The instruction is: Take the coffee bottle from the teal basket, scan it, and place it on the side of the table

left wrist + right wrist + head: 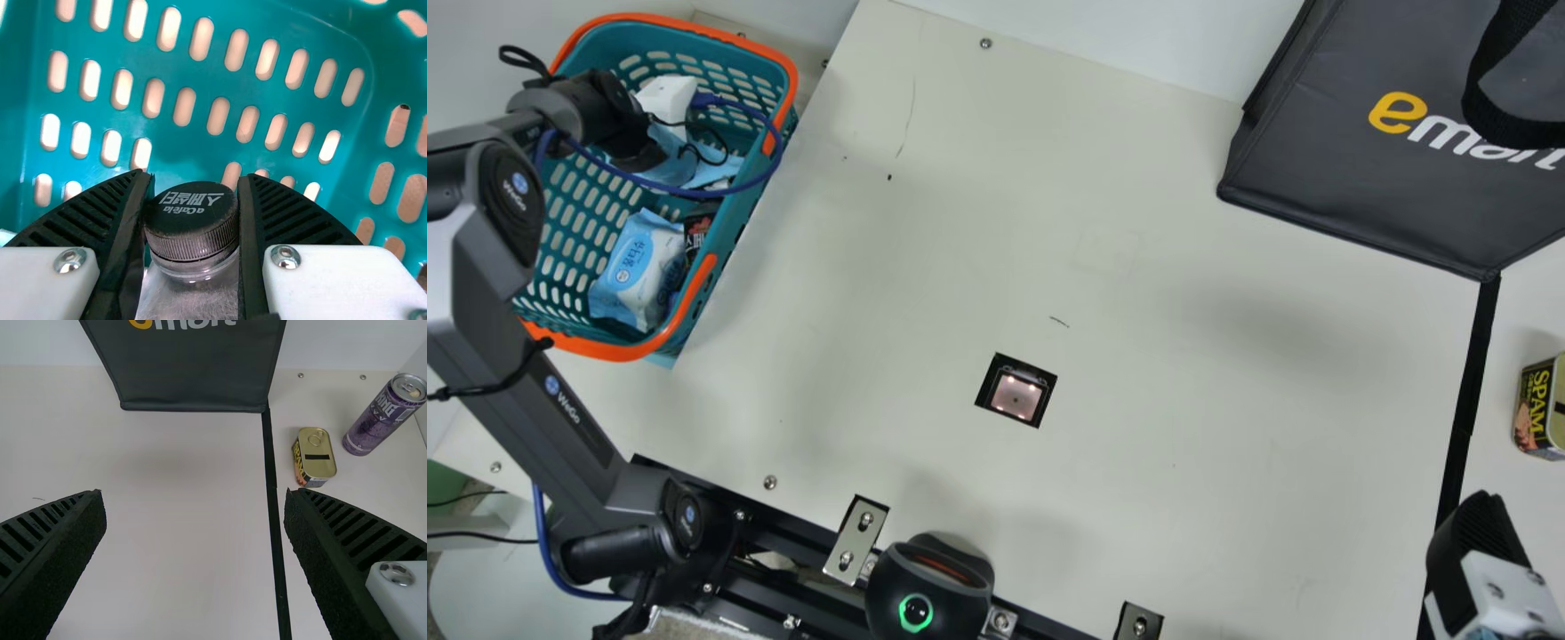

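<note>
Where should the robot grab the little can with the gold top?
I'd bring the right gripper down from above and squeeze the can by its two long sides. It stands upright and is narrower that way, so that should fit best.

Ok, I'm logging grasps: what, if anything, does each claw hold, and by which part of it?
The left claw has the coffee bottle by its black cap, one finger on either side. The right claw is open and holds nothing.

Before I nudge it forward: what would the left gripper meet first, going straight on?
Past the bottle already in its grip, the left gripper would probably meet the basket, its slotted side or floor; depth is unclear.
</note>
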You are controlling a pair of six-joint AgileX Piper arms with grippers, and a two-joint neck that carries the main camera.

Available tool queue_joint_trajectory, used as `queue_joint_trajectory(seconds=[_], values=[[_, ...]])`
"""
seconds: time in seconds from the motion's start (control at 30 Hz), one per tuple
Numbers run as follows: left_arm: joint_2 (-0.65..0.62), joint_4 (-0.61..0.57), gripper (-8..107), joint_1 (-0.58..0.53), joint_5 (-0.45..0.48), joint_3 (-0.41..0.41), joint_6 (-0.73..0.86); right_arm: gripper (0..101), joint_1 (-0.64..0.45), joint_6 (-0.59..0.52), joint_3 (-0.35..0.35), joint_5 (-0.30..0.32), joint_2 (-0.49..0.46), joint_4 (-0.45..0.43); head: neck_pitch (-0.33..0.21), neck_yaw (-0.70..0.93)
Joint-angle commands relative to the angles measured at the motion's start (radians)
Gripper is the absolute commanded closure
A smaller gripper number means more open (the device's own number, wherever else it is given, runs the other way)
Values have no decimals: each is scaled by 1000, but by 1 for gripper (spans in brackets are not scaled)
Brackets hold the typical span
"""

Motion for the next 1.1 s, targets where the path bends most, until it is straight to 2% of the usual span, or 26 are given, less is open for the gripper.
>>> queue_joint_trajectory(seconds=[0.0,1.07], values=[[-13,-6,107,4,5,5,4,6,0,0,0,0,0,0,-29,2],[-239,-95,107,42,66,88,104,6,0,0,0,0,0,0,-29,2]])
